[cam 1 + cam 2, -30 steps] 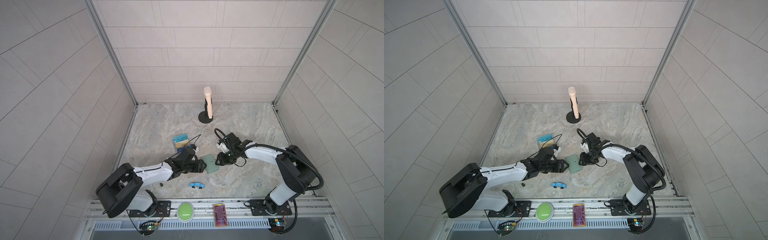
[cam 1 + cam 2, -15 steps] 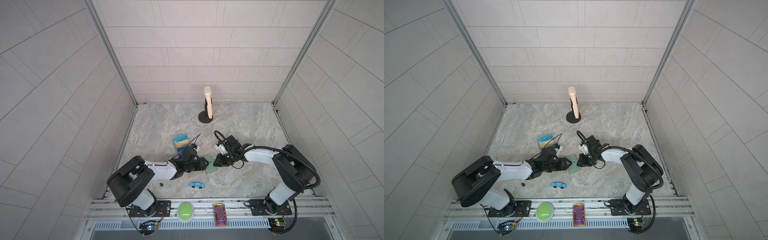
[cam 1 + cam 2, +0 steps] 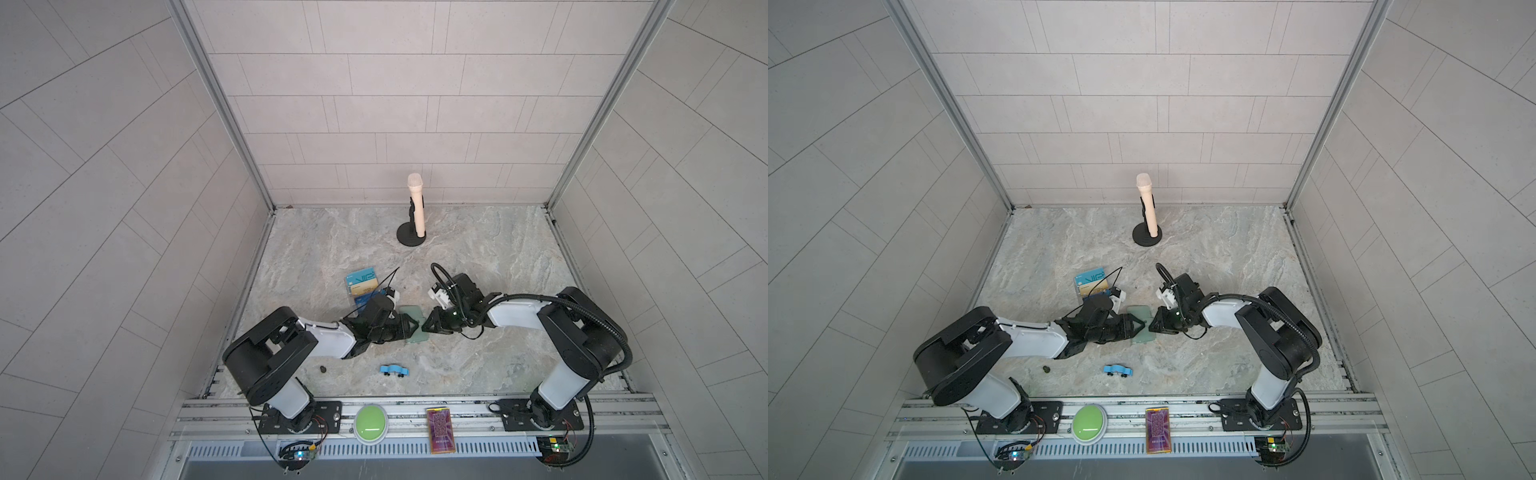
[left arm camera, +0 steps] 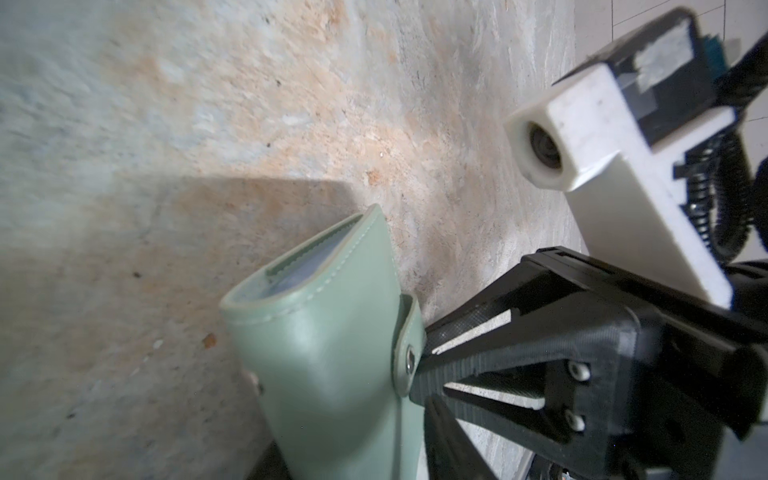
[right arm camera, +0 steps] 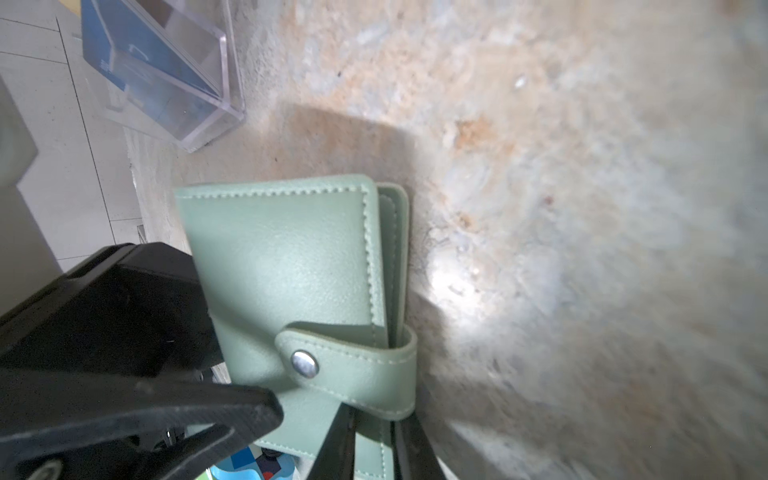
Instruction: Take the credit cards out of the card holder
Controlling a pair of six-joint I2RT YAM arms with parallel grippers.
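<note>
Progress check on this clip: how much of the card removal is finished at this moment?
Done: nothing. The card holder is closed with its snap tab fastened. In hand: the left gripper clamps the holder while the right gripper pinches the tab. Left: unsnap, open it, and draw out the cards, none visible yet.

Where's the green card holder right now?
In both top views the card holder sits mid-table, between the left claw and the right claw, near the clear card stand.
</note>
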